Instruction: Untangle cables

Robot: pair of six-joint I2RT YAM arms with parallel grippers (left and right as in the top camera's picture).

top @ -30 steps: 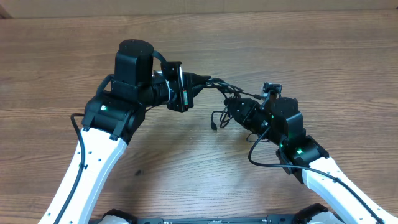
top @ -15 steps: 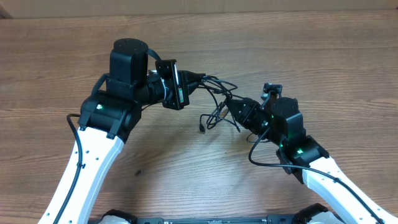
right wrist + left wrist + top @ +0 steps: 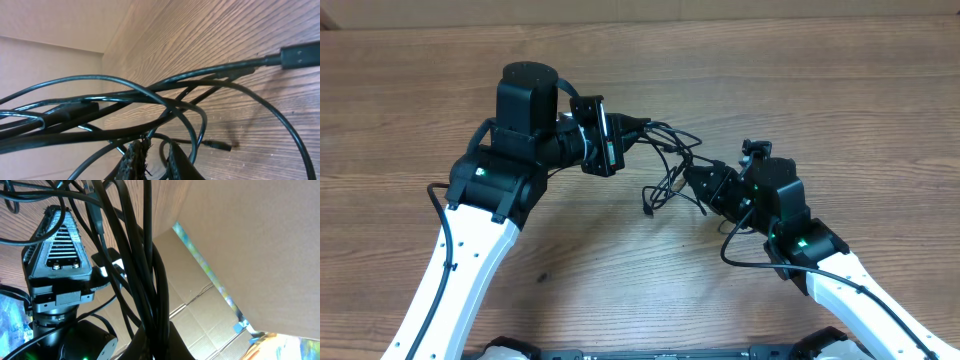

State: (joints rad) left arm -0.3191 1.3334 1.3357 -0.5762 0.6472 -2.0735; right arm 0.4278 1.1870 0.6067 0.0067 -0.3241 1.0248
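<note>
The cables [image 3: 670, 165] hang as a black tangle between my two grippers above the wooden table [image 3: 800, 90]. My left gripper [image 3: 638, 128] is shut on a thick bundle of them, which runs up out of its jaws [image 3: 157, 330] in the left wrist view. One loose end with a plug [image 3: 646, 209] dangles down toward the table. My right gripper [image 3: 692, 180] points into the tangle from the right. In the right wrist view its fingers [image 3: 154, 147] stand slightly apart, with a thin loop passing through the gap unpinched. A flat plug [image 3: 300, 54] and a small barrel plug [image 3: 220, 146] hang above the wood.
A cardboard wall [image 3: 640, 8] runs along the table's far edge. The right arm's own thick wire [image 3: 730, 250] loops beside its wrist. Cardboard boxes [image 3: 210, 300] show behind the left gripper's bundle.
The left arm has moved its bundle slightly left. The loose plug end has swung left. The right gripper has stayed near the tangle and shifted only slightly.
</note>
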